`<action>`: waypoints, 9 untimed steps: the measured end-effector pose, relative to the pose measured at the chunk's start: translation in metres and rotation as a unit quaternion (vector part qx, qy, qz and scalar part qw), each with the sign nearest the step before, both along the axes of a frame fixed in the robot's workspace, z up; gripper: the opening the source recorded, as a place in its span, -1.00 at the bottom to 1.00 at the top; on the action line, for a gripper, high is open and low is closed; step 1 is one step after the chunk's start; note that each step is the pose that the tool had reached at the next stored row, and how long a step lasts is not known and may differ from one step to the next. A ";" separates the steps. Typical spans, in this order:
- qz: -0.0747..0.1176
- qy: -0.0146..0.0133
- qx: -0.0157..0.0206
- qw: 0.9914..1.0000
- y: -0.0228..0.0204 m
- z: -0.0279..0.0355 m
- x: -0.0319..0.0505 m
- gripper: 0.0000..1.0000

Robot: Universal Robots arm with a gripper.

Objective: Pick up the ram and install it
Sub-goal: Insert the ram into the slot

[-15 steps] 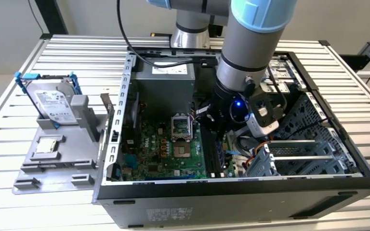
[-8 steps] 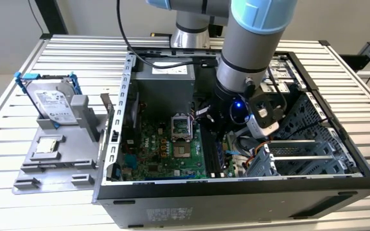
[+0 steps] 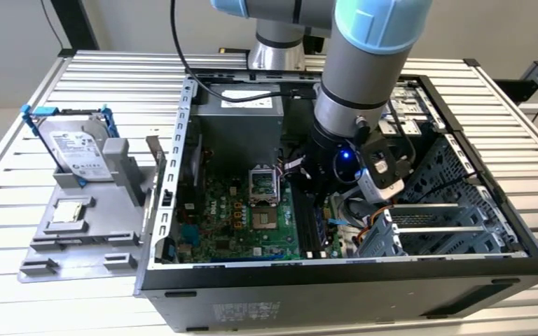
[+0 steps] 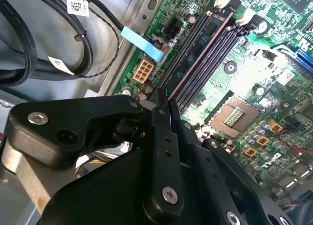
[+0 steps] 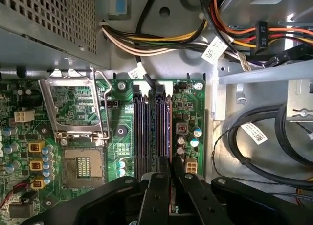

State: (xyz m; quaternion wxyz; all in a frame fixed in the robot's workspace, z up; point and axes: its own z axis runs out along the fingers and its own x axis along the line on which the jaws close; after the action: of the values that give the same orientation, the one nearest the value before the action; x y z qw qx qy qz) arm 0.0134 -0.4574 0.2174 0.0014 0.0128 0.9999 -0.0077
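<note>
— Where is the ram stick now?

— The thin, flat, dark ram [image 4: 200, 56] is inside the open black computer case [image 3: 344, 276]. In both wrist views I see its edge as a narrow brownish line. It runs to both sides of the black two-finger gripper [image 4: 165, 99] along the outermost of the long dark memory sockets [image 5: 146, 127].

— Does the gripper hold it?

— I believe yes. The two fingers [image 5: 157, 186] stand almost together and the middle of the stick lies between them, so the gripper pinches it. I cannot say if the stick already sits fully in the socket or only stands over it.

— Why is it held this way?

— My judgement: the board must enter the socket edge first and parallel to it, so the grey and blue robot arm [image 3: 363, 63] reaches straight down over the green motherboard [image 5: 122, 132].

— How many of each thing?

— One arm, one ram and four sockets, side by side beside the square processor socket [image 5: 80, 168]. Outside the case, one silver hard drive with blue rails [image 3: 78, 150] stands in a grey plastic holder [image 3: 73, 231] on the slatted metal table [image 3: 26, 294], well apart from the work.
</note>
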 end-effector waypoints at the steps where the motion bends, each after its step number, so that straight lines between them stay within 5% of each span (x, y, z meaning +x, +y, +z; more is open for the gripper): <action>1: 0.000 0.000 0.000 1.000 0.0000 0.0000 0.0000 -1.00; 9: 0.000 0.000 0.000 1.000 0.0001 0.0018 0.0007 -1.00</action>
State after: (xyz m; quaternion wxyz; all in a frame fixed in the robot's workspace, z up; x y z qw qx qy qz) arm 0.0141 -0.4573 0.2192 0.0014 0.0128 0.9999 -0.0075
